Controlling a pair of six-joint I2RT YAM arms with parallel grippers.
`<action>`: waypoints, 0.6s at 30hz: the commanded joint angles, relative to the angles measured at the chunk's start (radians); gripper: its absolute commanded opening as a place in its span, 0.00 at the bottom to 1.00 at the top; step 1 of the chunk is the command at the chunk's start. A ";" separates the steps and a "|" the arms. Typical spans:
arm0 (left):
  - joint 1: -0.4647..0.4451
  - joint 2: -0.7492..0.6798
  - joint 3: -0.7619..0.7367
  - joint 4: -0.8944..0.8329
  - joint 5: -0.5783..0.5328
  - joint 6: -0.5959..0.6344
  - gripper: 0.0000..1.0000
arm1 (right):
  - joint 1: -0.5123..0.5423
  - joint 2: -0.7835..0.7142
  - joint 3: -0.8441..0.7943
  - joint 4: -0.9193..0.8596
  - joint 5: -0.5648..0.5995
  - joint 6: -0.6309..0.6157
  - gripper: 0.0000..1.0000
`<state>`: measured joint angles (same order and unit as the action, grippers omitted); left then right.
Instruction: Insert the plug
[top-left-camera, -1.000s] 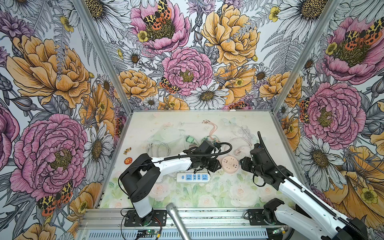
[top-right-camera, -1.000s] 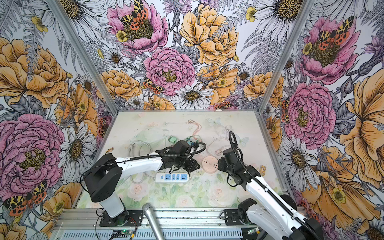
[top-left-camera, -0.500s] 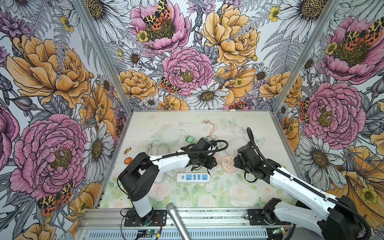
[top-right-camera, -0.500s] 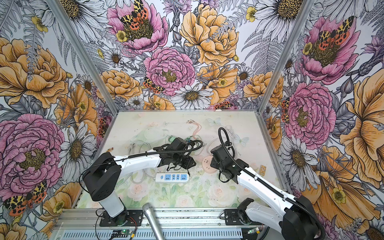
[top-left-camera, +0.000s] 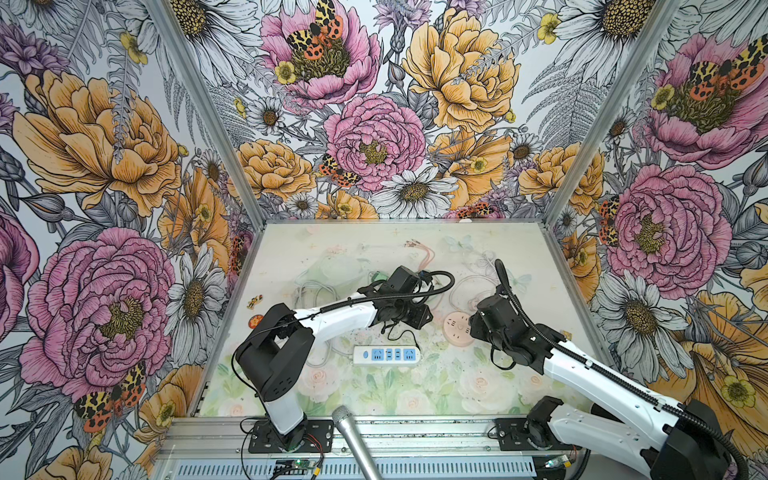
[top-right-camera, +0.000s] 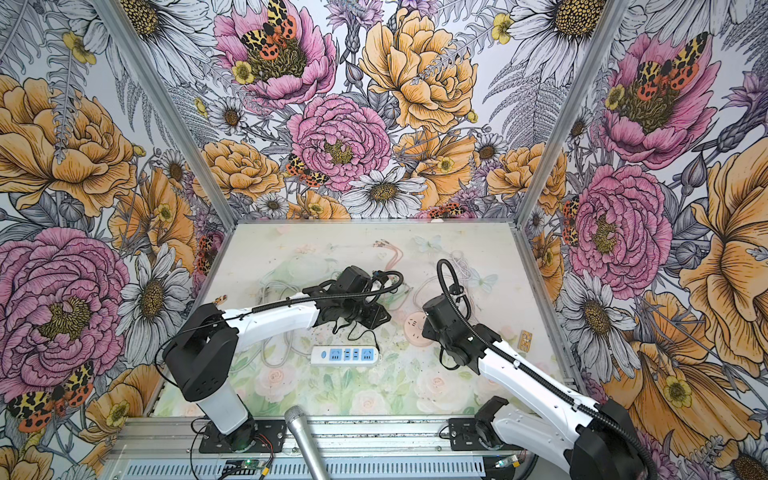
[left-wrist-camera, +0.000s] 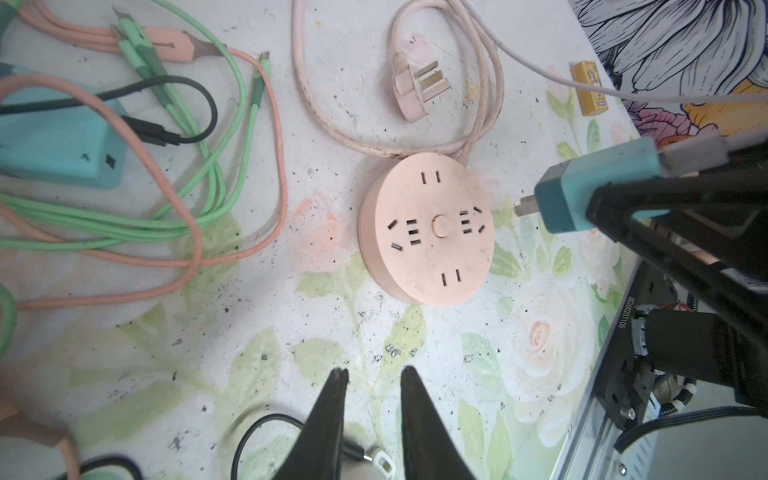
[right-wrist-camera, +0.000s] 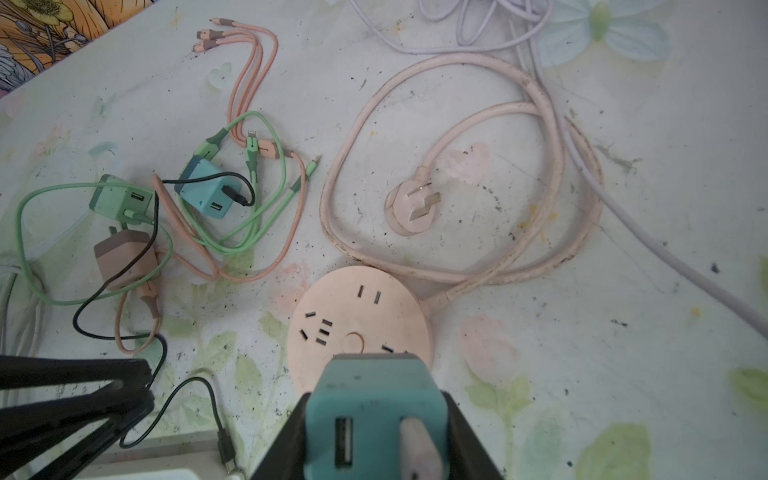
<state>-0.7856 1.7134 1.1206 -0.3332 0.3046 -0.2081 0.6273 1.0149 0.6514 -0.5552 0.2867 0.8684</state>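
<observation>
Left arm (top-left-camera: 332, 320) and right arm (top-left-camera: 582, 370) are showing white link shells between black joint housings. Black corrugated conduit (top-left-camera: 500, 274) is running along each arm. Black base plates (top-left-camera: 266, 436) are carrying visible screws. Left pincer (left-wrist-camera: 374, 372) is showing two black, tapering fingers (left-wrist-camera: 328, 415).

Found white power strip (top-right-camera: 345, 356) lying flat on floral table (top-right-camera: 291, 395). Noted round pink socket (top-right-camera: 413, 326) just right of strip and beyond it, partly hidden under right gripper (top-right-camera: 432, 330). Recorded left gripper (top-right-camera: 374, 318) just beyond strip, with black lead (top-right-camera: 353, 332) looping near strip's far edge. Logged pale cable tangle (top-right-camera: 282, 291) beyond strip to left, small yellow box (top-right-camera: 526, 338) well right of strip, microphone (top-right-camera: 305, 440) nearer than strip. Saw left jaws part open, right jaws held apart by teal charger.
</observation>
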 joint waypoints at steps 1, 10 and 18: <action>0.013 -0.031 0.008 -0.006 0.020 0.033 0.26 | 0.004 0.028 0.010 0.070 -0.044 -0.099 0.00; 0.016 -0.042 -0.006 -0.005 0.014 0.027 0.26 | 0.003 0.180 0.036 0.103 -0.110 -0.140 0.00; 0.014 -0.055 -0.030 -0.005 0.005 0.017 0.26 | 0.001 0.151 0.029 0.103 -0.074 -0.135 0.00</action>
<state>-0.7784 1.6787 1.1084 -0.3405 0.3046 -0.1986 0.6273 1.1915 0.6624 -0.4732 0.1875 0.7349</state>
